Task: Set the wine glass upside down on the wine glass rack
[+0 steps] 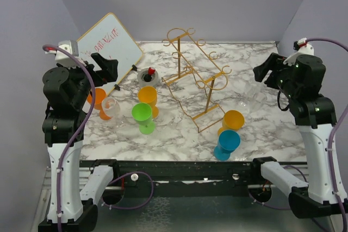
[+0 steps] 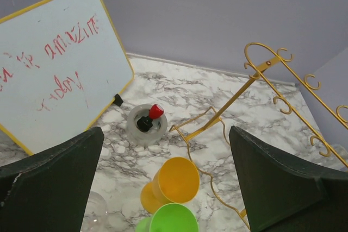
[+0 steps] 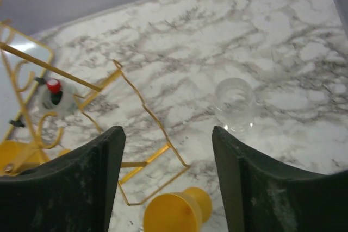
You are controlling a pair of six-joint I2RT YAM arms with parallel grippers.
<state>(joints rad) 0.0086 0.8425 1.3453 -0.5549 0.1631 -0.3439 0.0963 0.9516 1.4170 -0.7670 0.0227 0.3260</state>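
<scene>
The gold wire wine glass rack (image 1: pixel 193 74) stands upright mid-table; it also shows in the left wrist view (image 2: pixel 261 69) and the right wrist view (image 3: pixel 136 96). Nothing hangs on it. A clear wine glass (image 1: pixel 253 99) sits on the marble right of the rack, seen in the right wrist view (image 3: pixel 235 103). Another clear glass (image 1: pixel 110 108) stands at the left (image 2: pixel 93 210). My left gripper (image 1: pixel 109 66) (image 2: pixel 166 131) is open and empty, raised over the left side. My right gripper (image 1: pixel 266 73) (image 3: pixel 167 130) is open and empty, raised beyond the clear glass.
Coloured goblets stand near the front: orange (image 1: pixel 148 97), green (image 1: pixel 142 116), orange (image 1: pixel 232 120), blue (image 1: pixel 227 144), and another orange (image 1: pixel 97 99) by the left arm. A whiteboard (image 1: pixel 109 47) leans at the back left. A small jar (image 1: pixel 148 76) holds a red-and-black item.
</scene>
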